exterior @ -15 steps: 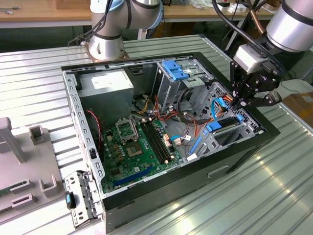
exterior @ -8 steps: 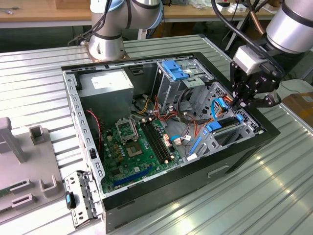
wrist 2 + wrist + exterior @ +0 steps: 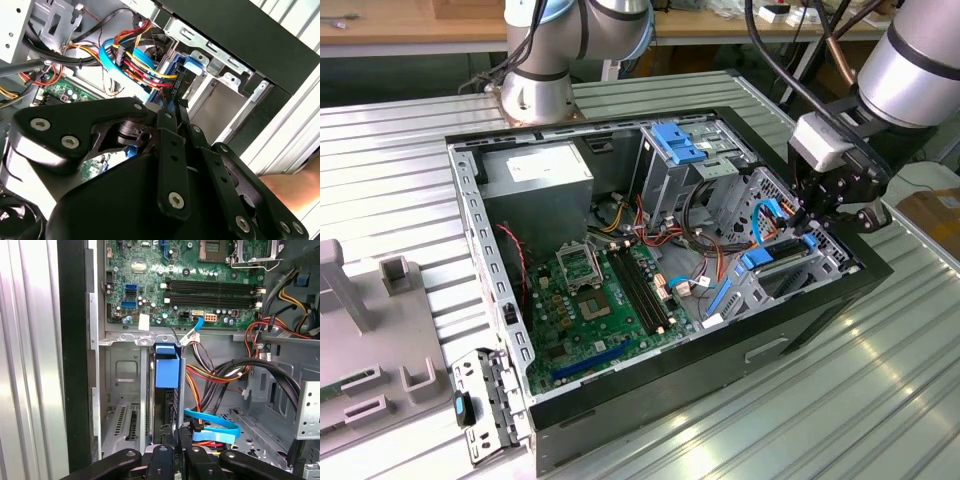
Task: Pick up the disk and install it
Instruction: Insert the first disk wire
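**Operator:** What are you doing in the exterior view?

**Arm:** I'm hanging my gripper [image 3: 810, 215] over the far corner of the open case [image 3: 650, 400], right above the drive bay. The disk [image 3: 765, 258] is sitting just under my fingertips, its blue carrier showing among the cables.

**Operator:** And in the second wrist view?

**Arm:** My gripper [image 3: 170, 112] is looking narrow there, the fingers drawn close together. The bundle of cables [image 3: 135, 60] is lying just beyond them, with the case edge off to one side.

**Operator:** The first wrist view?

**Arm:** The disk [image 3: 166, 365] is standing on edge straight ahead of my gripper [image 3: 172, 457], already down between the bay [image 3: 125, 370] walls. I'm pinching its near end, as far as I can judge. The motherboard [image 3: 200, 270] is lying well beyond it, and a flat blue cable [image 3: 212, 422] is curling just beside my fingers.

**Operator:** So which step is this?

**Arm:** I'm judging it as the install, with pickup done. Seating it is calling for a straight push along the bay, keeping the carrier square and clear of that cable.
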### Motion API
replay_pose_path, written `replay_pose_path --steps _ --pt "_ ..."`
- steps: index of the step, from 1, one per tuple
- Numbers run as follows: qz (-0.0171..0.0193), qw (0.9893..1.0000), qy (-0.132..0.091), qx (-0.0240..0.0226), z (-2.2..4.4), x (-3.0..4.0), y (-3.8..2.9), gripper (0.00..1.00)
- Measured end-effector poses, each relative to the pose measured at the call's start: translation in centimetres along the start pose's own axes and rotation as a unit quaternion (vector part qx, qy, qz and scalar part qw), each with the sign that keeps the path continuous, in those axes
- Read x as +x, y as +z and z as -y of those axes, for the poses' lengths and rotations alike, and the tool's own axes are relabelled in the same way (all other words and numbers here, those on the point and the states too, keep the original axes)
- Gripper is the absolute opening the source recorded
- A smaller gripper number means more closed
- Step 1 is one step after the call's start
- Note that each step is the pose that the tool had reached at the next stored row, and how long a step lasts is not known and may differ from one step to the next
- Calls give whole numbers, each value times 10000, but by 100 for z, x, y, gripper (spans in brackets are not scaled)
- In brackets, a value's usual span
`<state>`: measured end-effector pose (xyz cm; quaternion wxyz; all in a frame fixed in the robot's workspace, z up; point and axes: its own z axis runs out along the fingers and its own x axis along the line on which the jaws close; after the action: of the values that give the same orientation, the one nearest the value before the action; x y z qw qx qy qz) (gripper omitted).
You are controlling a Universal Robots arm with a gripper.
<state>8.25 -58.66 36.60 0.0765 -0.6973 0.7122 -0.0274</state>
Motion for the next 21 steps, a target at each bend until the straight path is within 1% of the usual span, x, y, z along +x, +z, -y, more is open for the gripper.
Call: replay_pose_path --steps 1,2,3,6,8,9,10,11,13,15,17,18,19,21 --pt "-1 10000 -1 2 0 0 0 16" --pt "3 10000 1 6 -15 1 3 16" --pt "9 10000 -1 34 -66 3 17 16" --pt "5 10000 29 63 -78 6 54 16" --pt "4 10000 39 92 -84 9 80 16" --pt "5 9999 37 115 -90 9 93 16" --pt "6 9999 34 143 -102 10 101 16" --pt "5 9999 38 161 -123 11 105 16" --pt "-10 9998 136 169 -129 11 113 16" --pt "-37 9994 304 181 -130 11 118 16" --pt "-38 9994 308 181 -130 11 118 16" --pt "-39 9993 309 182 -136 11 117 16" --pt "-37 9993 308 186 -162 12 127 16" --pt "-37 9993 309 188 -163 12 134 16"
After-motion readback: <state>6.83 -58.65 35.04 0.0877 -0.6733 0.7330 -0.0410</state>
